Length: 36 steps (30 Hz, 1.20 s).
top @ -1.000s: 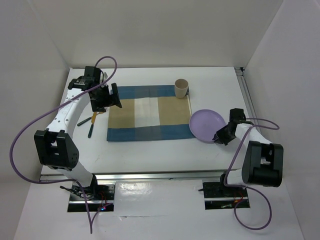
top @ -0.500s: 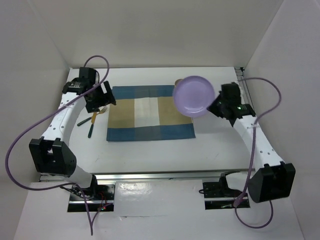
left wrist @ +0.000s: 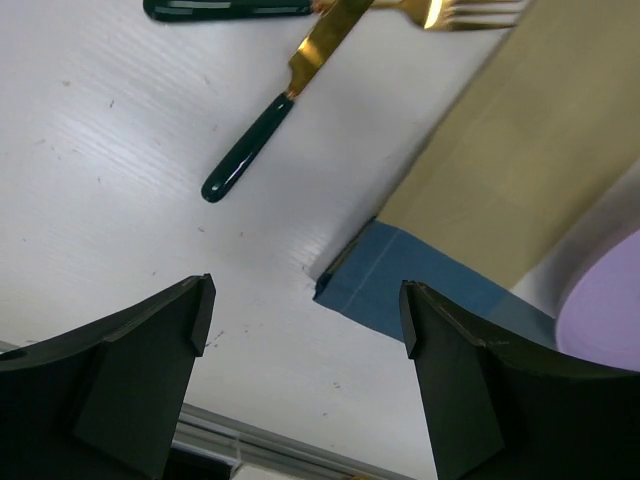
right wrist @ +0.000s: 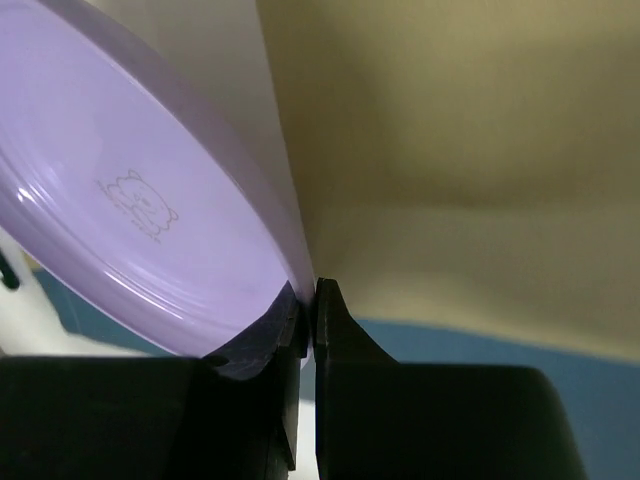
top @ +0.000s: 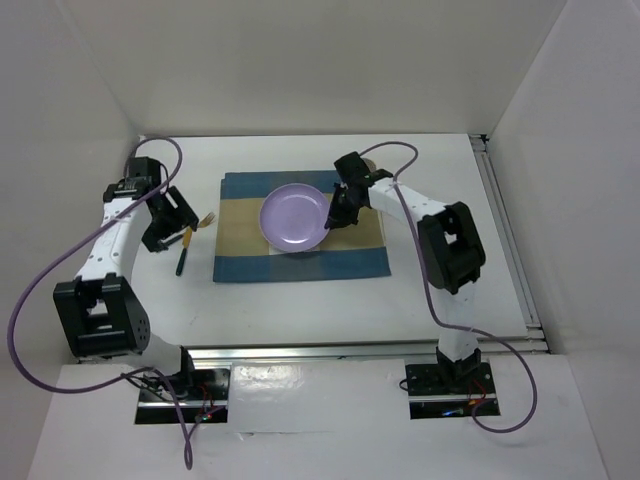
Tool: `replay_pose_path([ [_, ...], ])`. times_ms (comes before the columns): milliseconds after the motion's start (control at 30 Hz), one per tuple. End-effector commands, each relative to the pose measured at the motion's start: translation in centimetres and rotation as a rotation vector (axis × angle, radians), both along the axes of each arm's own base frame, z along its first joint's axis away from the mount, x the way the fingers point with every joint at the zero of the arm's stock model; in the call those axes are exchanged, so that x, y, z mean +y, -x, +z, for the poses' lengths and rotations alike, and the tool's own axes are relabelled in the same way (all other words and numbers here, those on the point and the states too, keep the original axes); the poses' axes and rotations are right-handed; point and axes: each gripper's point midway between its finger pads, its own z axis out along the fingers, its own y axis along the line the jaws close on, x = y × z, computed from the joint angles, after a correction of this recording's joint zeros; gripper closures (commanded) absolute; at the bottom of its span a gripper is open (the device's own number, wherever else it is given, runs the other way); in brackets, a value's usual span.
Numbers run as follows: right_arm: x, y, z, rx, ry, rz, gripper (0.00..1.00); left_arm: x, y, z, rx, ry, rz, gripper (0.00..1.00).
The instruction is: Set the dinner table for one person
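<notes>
The large flat white rectangular counter [top: 300,310] fills the top view from the arm bases out to the back wall. Its long axis runs from 9 o'clock to 3 o'clock, with the short sides facing the side walls. In its middle lies a blue-and-tan striped cloth placemat [top: 240,268], with its long axis the same way.

The right gripper [top: 330,220] reaches in from 2 o'clock. Its jaws are clamped on the rim of a round lilac plastic plate [top: 293,218] at the plate's 3 o'clock edge. The plate sits over the middle of the mat. In the right wrist view it looks tilted, and I cannot tell whether its far edge touches the cloth.

The left gripper [top: 163,225] hangs at 9 o'clock off the mat, jaws apart and holding nothing. It is near a gold fork with a dark green handle [left wrist: 300,70] and a second dark green utensil handle [left wrist: 230,8], both lying on the bare counter.

The pinch covers only a thin strip of rim. If the jaws part while the plate is tilted, it could drop, rock and settle off-centre. If the plate is pushed sideways while it rests on the mat, the cloth could ruck up. Either arm could nudge the cutlery by sweeping low.
</notes>
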Motion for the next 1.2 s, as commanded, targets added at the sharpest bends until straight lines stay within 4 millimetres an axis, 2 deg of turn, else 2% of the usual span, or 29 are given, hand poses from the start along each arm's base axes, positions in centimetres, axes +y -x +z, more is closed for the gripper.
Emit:
replay_pose_path([
  [0, 2.6, -2.8, 1.6, -0.054, -0.071, 0.028, 1.0, 0.5, 0.6, -3.2, 0.09, 0.046, 0.048, 0.07],
  [67, 2.8, -2.8, 0.7, -0.044, -0.047, 0.026, 1.0, 1.0, 0.6, -5.2, 0.125, 0.053, 0.062, 0.07],
  [100, 2.9, -2.9, 0.2, -0.041, -0.046, 0.026, 1.0, 1.4, 0.2, -5.5, 0.119, 0.053, 0.073, 0.07],
  [200, 2.9, -3.5, -0.1, -0.041, -0.062, 0.014, 1.0, 1.9, 0.3, -8.0, 0.181, 0.056, 0.088, 0.07],
  [233, 3.0, -3.3, -1.2, -0.017, -0.06, 0.019, 0.99, 2.0, 0.1, -8.6, 0.19, 0.058, 0.088, 0.07],
  [267, 3.0, -3.3, -1.2, -0.017, -0.06, 0.019, 0.95, 2.0, -0.1, -8.8, 0.196, 0.059, 0.088, 0.07],
  [300, 2.8, -3.0, -2.0, 0.004, -0.049, 0.018, 0.83, 2.5, -0.1, -9.5, 0.212, 0.054, 0.1, 0.07],
  [333, 2.9, -3.2, -1.6, -0.004, -0.053, 0.019, 0.76, 2.5, 0.0, -9.8, 0.221, 0.056, 0.1, 0.07],
  [400, 2.9, -3.2, -1.6, -0.004, -0.053, 0.019, 0.51, 2.8, -0.2, -10.0, 0.229, 0.043, 0.106, 0.07],
  [433, 3.0, -3.3, -1.2, -0.012, -0.057, 0.019, 0.31, 3.1, -0.1, -10.0, 0.232, 0.027, 0.111, 0.07],
  [533, 2.8, -3.1, 0.6, -0.058, -0.04, 0.03, 0.22, 4.0, -0.1, -10.6, 0.247, 0.0, 0.121, 0.07],
  [567, 2.7, -2.9, 1.9, -0.073, -0.047, 0.03, 0.18, 4.0, 0.0, -10.9, 0.258, -0.001, 0.112, 0.07],
  [633, 2.2, -2.9, 2.9, -0.102, -0.037, 0.028, 0.18, 4.1, -0.3, -11.4, 0.255, -0.008, 0.095, 0.09],
  [667, 2.6, -2.7, 4.5, -0.131, -0.053, 0.037, 0.18, 4.2, -0.5, -11.9, 0.26, -0.007, 0.095, 0.09],
  [700, 2.3, -2.3, 4.5, -0.131, -0.044, 0.032, 0.18, 4.1, -0.8, -12.5, 0.267, 0.0, 0.082, 0.13],
  [800, 1.7, -1.8, 6.3, -0.157, -0.047, 0.025, 0.18, 4.0, -1.1, -13.4, 0.274, 0.013, 0.077, 0.22],
  [833, 1.4, -1.7, 6.6, -0.162, -0.037, 0.017, 0.18, 3.8, -1.2, -14.0, 0.282, 0.024, 0.065, 0.32],
  [867, 1.2, -1.7, 7.7, -0.186, -0.04, 0.01, 0.18, 3.8, -1.2, -14.0, 0.282, 0.024, 0.065, 0.38],
  [933, 0.8, -1.3, 7.8, -0.185, -0.029, 0.004, 0.18, 3.4, -1.2, -14.4, 0.289, 0.046, 0.058, 0.53],
  [967, 0.5, -1.3, 8.8, -0.208, -0.031, -0.004, 0.18, 3.1, -0.9, -14.6, 0.296, 0.06, 0.054, 0.72],
  [1067, 0.0, -1.0, 9.9, -0.225, -0.023, -0.015, 0.18, 2.9, -0.3, -14.1, 0.312, 0.063, 0.054, 1.0],
  [1167, -0.5, -0.8, 11.7, -0.259, -0.025, -0.028, 0.18, 2.7, -0.3, -11.7, 0.264, 0.048, 0.036, 1.0],
])
